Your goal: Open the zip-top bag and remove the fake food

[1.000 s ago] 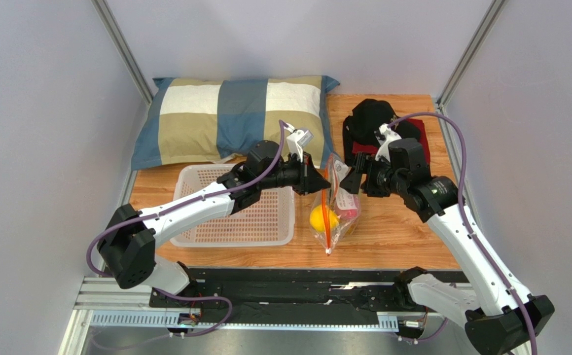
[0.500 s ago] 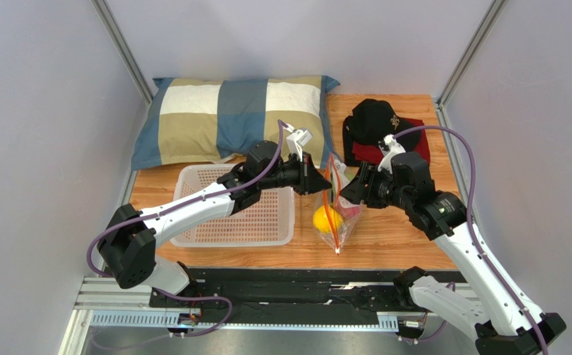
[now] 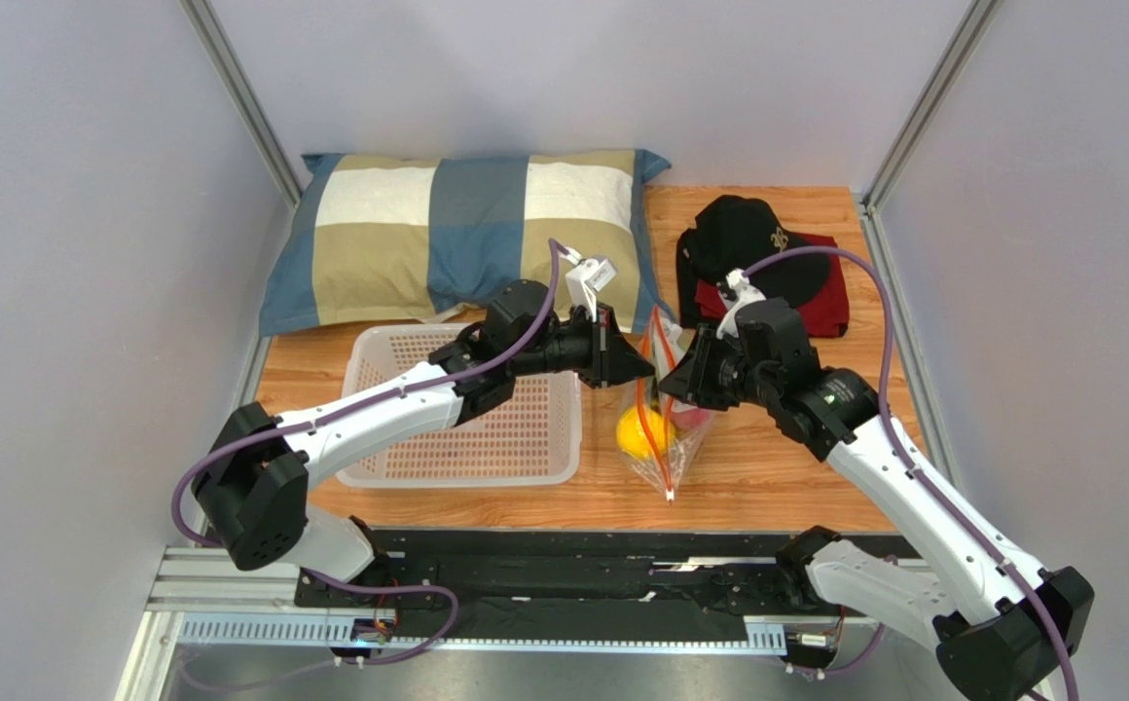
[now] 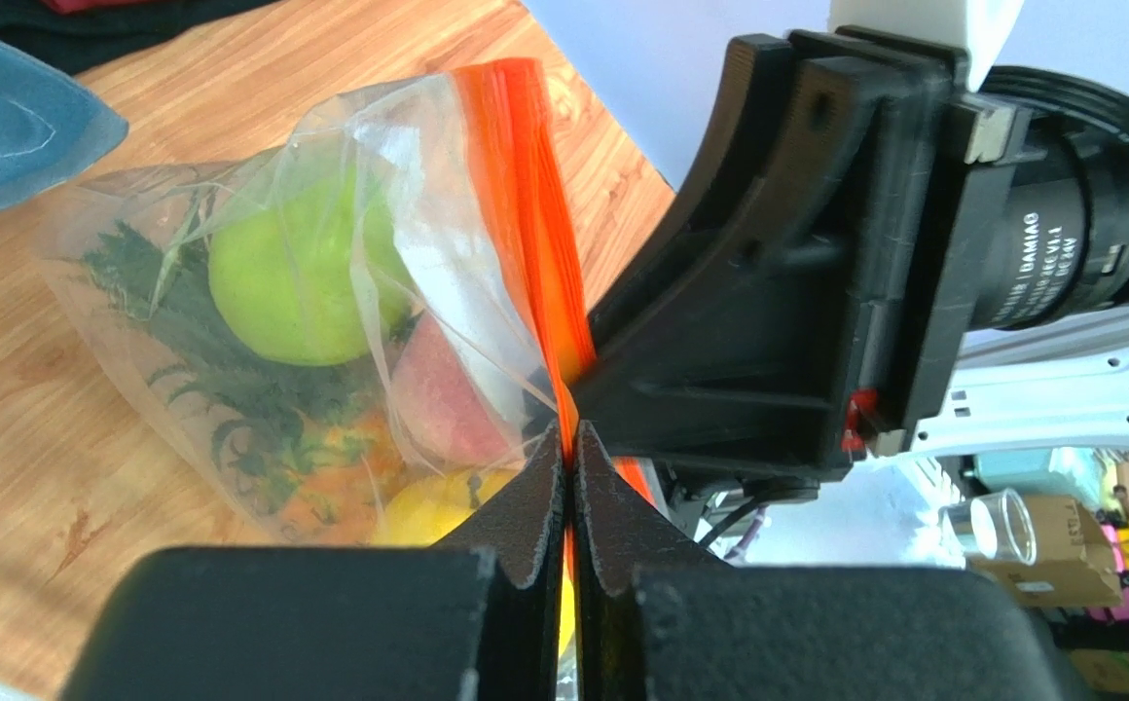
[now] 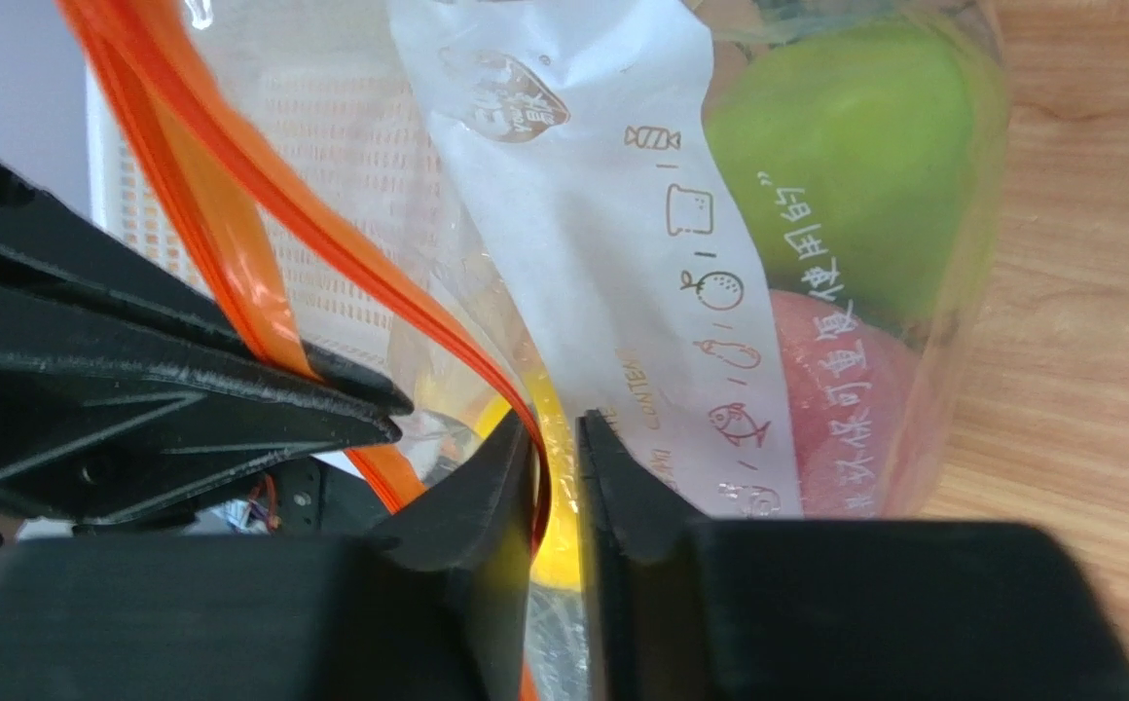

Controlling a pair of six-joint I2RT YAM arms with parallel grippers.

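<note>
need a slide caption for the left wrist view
Left hand pinches the zip-top bag by its orange strip, green apple inside.

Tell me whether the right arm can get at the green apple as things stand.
Probably not yet. The green apple sits inside the zip-top bag, behind clear plastic, and the right gripper is closing on the bag's orange zip strip, while the left gripper pinches the same strip.

clear crinkly plastic zip-top bag point(image 3: 663, 424), red-orange zip strip, white printed label | held upright off the wooden bench, zip edge up | inside: green plastic apple point(image 4: 293, 278), pink-red peach point(image 4: 446, 409), yellow citrus point(image 3: 638, 433), pineapple with green leaves point(image 4: 256, 416)
</note>
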